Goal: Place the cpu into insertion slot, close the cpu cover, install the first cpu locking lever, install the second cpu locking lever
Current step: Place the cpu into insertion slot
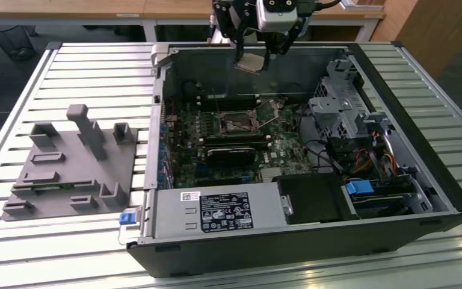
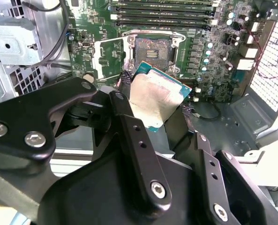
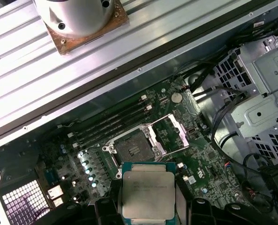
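Metal face up, the cpu (image 2: 157, 101) is pinched by two opposite edges between the black fingers (image 2: 129, 122) of the hand (image 2: 155, 93), which is clenched on it. It hangs in the air well above the insertion slot (image 3: 131, 149) and touches nothing on the board.

The slot lies below the chip. In both wrist views its dark square shows whole just past the chip's edge, not covered by it. The cpu's edges are not parallel to the slot's rim; the chip sits turned out of square with it, so I judge a twist about the vertical is needed as well as a descent.

The cpu cover (image 3: 171, 133) stands swung open beside the slot, on the side toward the drive cage (image 3: 265, 108), leaving the socket bare. The memory slots (image 3: 113, 123) run along a side of the slot at right angles to that one.

In the exterior view the chip appears over the far wall of the case (image 1: 295, 241), beyond the memory slots from the slot. How much of that is height and how much sideways offset I cannot tell. The case rests on the slatted table (image 1: 94, 66).
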{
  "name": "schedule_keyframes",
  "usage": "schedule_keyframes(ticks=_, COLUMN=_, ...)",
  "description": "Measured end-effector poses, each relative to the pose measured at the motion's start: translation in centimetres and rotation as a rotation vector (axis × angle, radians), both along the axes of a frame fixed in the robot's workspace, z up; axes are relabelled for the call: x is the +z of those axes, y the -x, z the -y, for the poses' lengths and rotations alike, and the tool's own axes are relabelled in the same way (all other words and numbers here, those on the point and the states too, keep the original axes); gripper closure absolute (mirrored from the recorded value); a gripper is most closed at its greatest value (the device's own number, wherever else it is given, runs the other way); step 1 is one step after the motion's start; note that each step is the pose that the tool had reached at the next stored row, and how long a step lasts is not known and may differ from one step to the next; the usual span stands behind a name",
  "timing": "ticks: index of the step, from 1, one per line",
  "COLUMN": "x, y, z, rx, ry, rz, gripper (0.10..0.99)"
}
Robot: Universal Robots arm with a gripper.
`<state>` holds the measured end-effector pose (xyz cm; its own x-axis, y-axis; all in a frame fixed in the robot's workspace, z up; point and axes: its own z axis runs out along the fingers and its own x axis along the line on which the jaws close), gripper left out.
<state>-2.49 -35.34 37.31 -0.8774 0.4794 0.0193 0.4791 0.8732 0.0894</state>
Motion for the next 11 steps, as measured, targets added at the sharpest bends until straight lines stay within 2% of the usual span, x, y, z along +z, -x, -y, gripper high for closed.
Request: schedule_keyframes(ticks=11, x=0.0, y=0.0, z=0.0, rx=-0.032, ry=0.0, rz=-0.0001, gripper=0.545)
